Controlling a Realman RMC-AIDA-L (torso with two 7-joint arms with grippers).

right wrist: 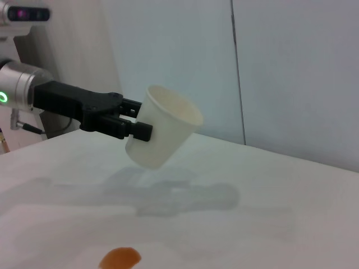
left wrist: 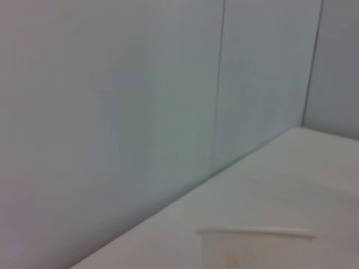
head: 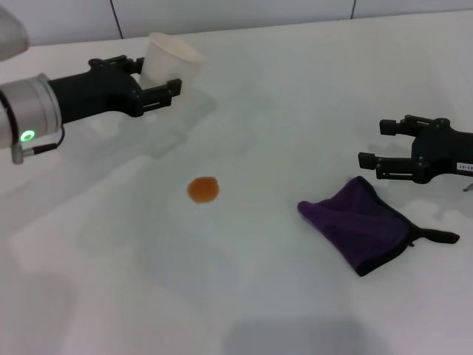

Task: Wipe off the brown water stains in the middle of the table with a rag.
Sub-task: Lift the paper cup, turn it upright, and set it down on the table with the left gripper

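Observation:
A small round orange-brown stain point(head: 202, 190) lies in the middle of the white table point(head: 281, 111); it also shows in the right wrist view point(right wrist: 119, 259). The dark purple rag point(head: 361, 223) with its black loop lies crumpled at the right. My right gripper point(head: 373, 143) is open and empty, just behind the rag and apart from it. My left gripper point(head: 159, 81) is shut on a pale cup point(head: 169, 65), held tilted above the table at the far left. The cup also shows in the right wrist view point(right wrist: 162, 134) and its rim in the left wrist view point(left wrist: 255, 234).
A pale wall point(head: 244, 11) runs along the table's far edge.

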